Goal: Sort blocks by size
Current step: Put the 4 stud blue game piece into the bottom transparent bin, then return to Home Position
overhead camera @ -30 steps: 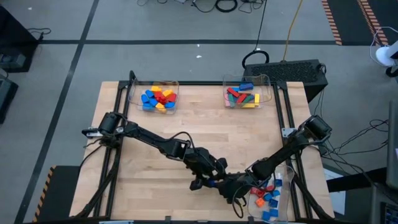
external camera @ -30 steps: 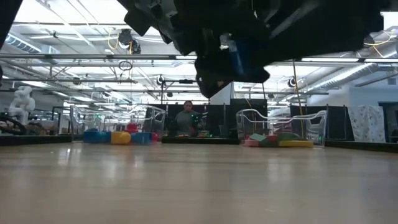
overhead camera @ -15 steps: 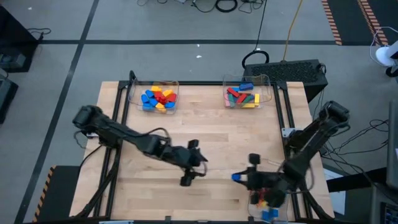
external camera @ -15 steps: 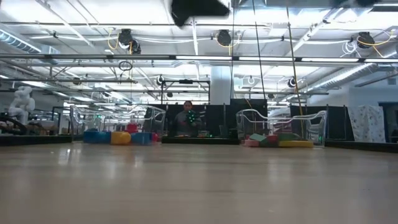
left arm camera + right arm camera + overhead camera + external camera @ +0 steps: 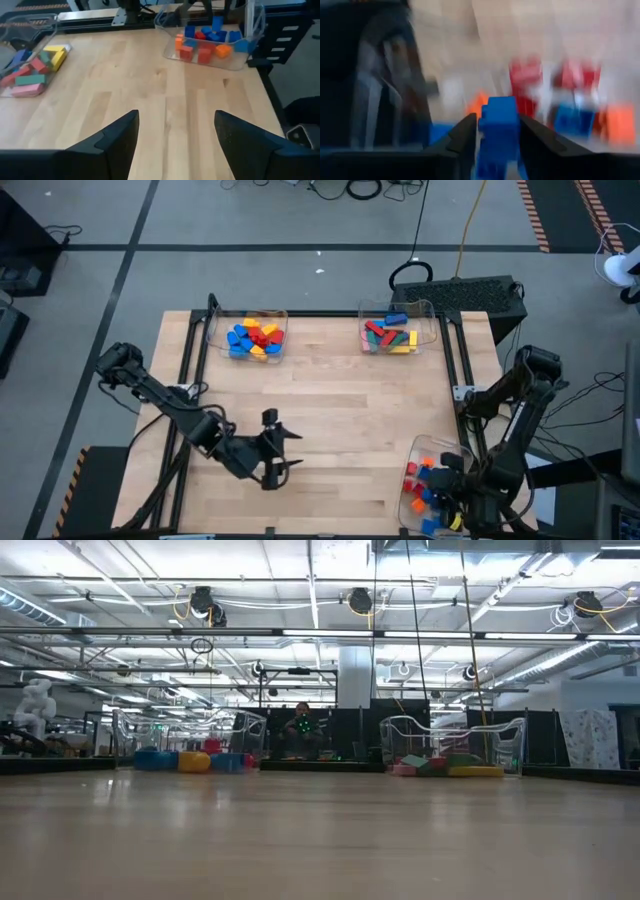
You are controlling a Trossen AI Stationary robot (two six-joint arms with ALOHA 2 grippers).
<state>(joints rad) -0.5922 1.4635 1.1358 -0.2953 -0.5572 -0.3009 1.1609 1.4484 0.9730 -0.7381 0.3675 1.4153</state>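
Currently: blue block (image 5: 498,125) pinched between right gripper (image 5: 495,137) fingers above the near tray (image 5: 412,452); light, rigid, slick plastic, best gripped across flat sides. Left gripper (image 5: 272,448) open, empty.

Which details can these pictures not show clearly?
- Right wrist view: motion blur hides whether the right gripper truly clamps the blue block between its fingers.
- High view: the right arm covers part of the near tray, so its blocks cannot be counted.
- Low view: both arms are out of frame; the far trays' blocks are too small to size.
- The left gripper is open and empty.
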